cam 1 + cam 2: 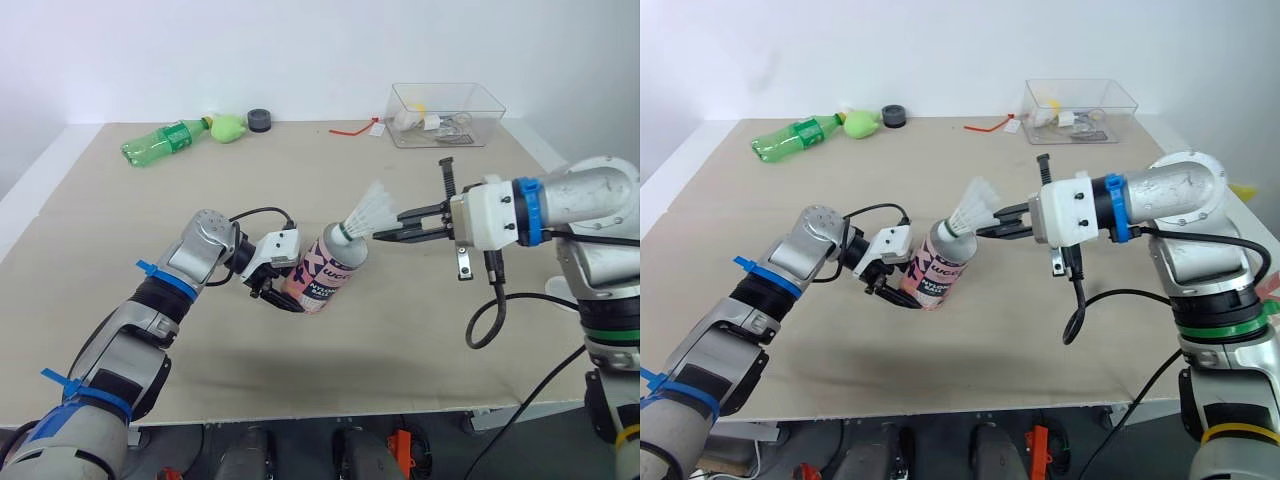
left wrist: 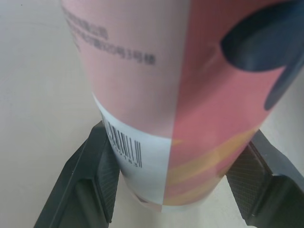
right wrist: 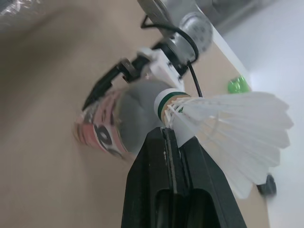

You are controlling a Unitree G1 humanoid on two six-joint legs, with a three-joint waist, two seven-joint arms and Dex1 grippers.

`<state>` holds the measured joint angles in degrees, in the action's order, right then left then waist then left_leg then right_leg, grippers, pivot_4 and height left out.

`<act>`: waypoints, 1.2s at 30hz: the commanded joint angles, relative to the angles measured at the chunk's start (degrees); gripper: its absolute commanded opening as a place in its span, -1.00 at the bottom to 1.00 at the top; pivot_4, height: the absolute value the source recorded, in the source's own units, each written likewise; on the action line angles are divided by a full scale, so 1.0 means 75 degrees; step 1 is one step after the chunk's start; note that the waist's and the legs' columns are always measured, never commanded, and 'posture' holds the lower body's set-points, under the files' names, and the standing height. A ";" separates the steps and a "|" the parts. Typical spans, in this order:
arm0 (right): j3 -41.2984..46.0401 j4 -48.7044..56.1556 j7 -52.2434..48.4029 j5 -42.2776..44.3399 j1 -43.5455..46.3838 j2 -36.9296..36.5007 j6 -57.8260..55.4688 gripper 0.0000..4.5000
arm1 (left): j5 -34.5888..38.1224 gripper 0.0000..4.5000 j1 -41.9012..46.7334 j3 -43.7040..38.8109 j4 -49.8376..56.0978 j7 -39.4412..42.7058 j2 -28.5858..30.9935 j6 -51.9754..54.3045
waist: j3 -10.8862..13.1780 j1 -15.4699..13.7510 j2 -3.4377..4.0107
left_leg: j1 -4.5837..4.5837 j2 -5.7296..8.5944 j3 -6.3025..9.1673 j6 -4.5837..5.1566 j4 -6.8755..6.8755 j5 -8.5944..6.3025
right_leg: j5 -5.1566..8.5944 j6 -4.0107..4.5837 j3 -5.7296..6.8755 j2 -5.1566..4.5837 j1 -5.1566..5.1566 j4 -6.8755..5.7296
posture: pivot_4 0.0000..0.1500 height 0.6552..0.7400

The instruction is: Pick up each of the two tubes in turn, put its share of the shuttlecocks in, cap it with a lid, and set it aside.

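A wide beige table (image 1: 300, 370) fills the room in front of the robot. Near its middle, the left gripper (image 1: 283, 292) clasps the lower end of a pink printed tube (image 1: 330, 270), one black finger (image 2: 102, 175) pressed to each side. The tube leans with its open mouth up and to the right. On the far right sits a clear plastic box (image 1: 495, 120) of small odds and ends. On the far left lies a green plastic bottle (image 1: 163, 142).

The right gripper (image 1: 382, 235) reaches in from the right, its fingers pinched together on a white shuttlecock (image 1: 372, 210) just above the cork. The cork sits at the tube's mouth and the feathers fan up and away. Beside the bottle are a small green object (image 1: 228, 127) and a dark round cap (image 1: 260, 120), perhaps a lid. A red tie (image 1: 355, 127) lies near the box.

The filling step looks under way. Next, the shuttlecock likely needs pushing straight down the tube's axis before release, with the tube held firm.

Counted: one tube, one shuttlecock, two possible lids.
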<state>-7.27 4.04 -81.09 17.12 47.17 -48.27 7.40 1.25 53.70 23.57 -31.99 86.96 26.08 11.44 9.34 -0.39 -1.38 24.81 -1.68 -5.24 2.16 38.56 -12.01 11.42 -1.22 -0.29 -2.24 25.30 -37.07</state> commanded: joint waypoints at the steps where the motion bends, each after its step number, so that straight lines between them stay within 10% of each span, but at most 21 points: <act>1: -0.0087 -0.0189 -0.0263 -0.0163 0.0236 0.0105 0.0631 -0.99 | -0.0046 0.19 0.0063 -0.0103 0.0124 0.0003 0.0113 0.0085 | 0.0000 0.0001 0.0000 | 0.0000 0.0000 0.0000 0.0000 0.0000 0.0000 | 0.0000 0.0000 0.0000 0.0000 0.0000 0.0000 | 1.00 1.00; 9: -0.0593 -0.1143 -0.0683 -0.0613 0.0849 0.0523 0.1464 -0.99 | -0.0001 0.19 0.0105 -0.0132 0.0234 0.0008 0.0063 0.0225 | 0.0001 0.0006 0.0001 | -0.0003 -0.0002 -0.0005 0.0000 0.0001 0.0002 | -0.0004 0.0006 -0.0001 0.0002 0.0001 -0.0003 | 1.00 1.00; 20: 0.0431 -0.0784 0.0273 0.0736 0.0915 0.0499 -0.1281 0.98 | -0.0053 0.19 0.0002 -0.0125 0.0293 -0.0013 0.0162 0.0258 | 0.0001 0.0004 0.0001 | 0.0005 0.0001 -0.0001 0.0000 0.0000 0.0001 | -0.0022 0.0042 0.0002 -0.0007 0.0006 -0.0003 | 1.00 1.00; 36: 0.3481 -0.2420 0.6014 0.0612 -0.1886 0.0870 -0.4476 0.98 | -0.0040 0.19 -0.0029 -0.0100 0.0287 0.0007 0.0174 0.0233 | -0.0004 0.0090 0.0003 | 0.0013 -0.0004 0.0006 0.0001 -0.0004 0.0001 | -0.0044 0.0029 0.0015 0.0001 0.0012 -0.0001 | 1.00 1.00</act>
<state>17.26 -14.37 -39.32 21.99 31.28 -41.82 -25.48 1.14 53.26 23.06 -30.26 86.91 27.44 13.02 9.31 0.29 -1.36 24.88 -1.72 -5.20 2.18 38.54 -11.99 11.07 -1.05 -0.21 -2.19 25.38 -37.08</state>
